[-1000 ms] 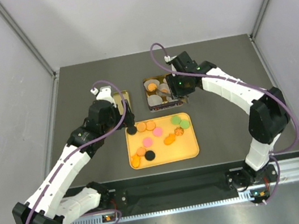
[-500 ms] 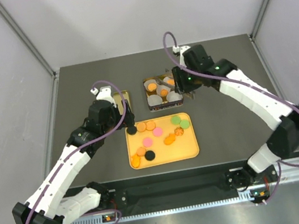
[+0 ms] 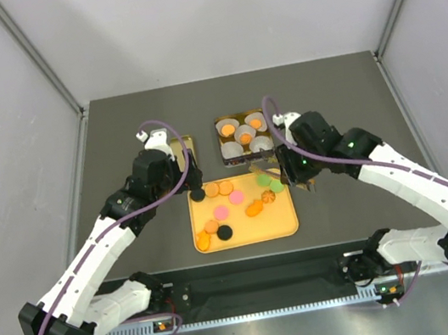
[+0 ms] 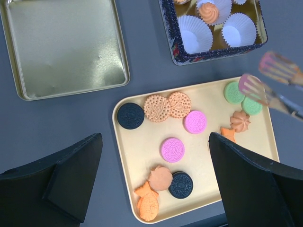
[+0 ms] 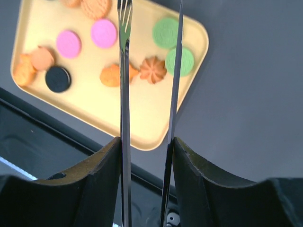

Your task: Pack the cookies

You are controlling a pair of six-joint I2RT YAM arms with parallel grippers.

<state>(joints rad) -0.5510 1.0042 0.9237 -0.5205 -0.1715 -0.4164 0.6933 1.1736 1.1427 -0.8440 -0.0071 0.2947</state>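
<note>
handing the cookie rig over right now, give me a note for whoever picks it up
Grippers: left pincer open and empty, above the tray's left side. The right pincer is shut on tongs, tips empty, near the green cookies.
Things: twelve cookies lie loose on the tray.
Done: at least two cups in the tin hold cookies.
Left: two near cups are empty; tray cookies to pack.

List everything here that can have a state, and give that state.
left gripper, open and empty
right gripper, shut on the tongs
tongs, tips apart, nothing between them
tin, open
lid, off, lying inside-up beside the tin
paper cups, some hold cookies, some empty
tray, loose cookies on it
</note>
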